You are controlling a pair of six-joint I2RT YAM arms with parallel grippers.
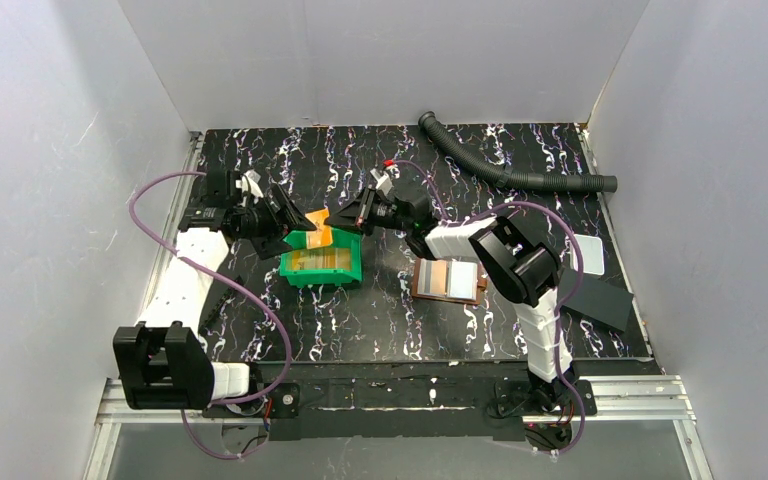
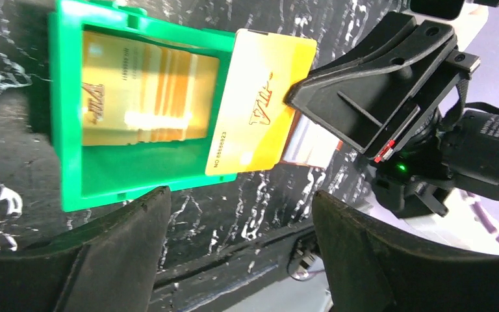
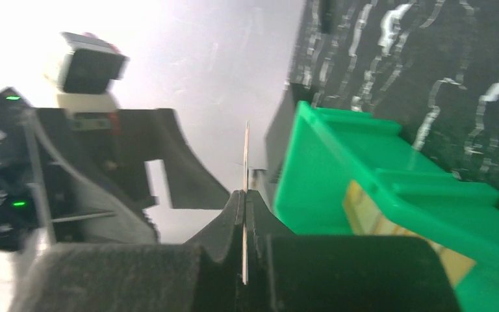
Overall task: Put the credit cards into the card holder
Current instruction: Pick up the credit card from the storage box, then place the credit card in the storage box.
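Note:
My right gripper [image 1: 345, 215] is shut on one yellow-orange credit card [image 2: 260, 104], pinching its long edge and holding it in the air over the right rim of the green bin [image 2: 71, 130]. The right wrist view shows this card edge-on [image 3: 245, 156] between the closed fingers [image 3: 230, 214]. More credit cards [image 2: 143, 91] lie flat inside the bin. My left gripper [image 2: 239, 195] is open and empty, just left of the held card, also seen from above [image 1: 290, 212]. The brown card holder [image 1: 448, 280] lies open on the table right of the bin.
A black corrugated hose [image 1: 520, 165] runs along the back right. A flat black sheet [image 1: 600, 300] and a pale plate [image 1: 588, 255] lie at the right edge. White walls enclose the black marbled table [image 1: 360, 320].

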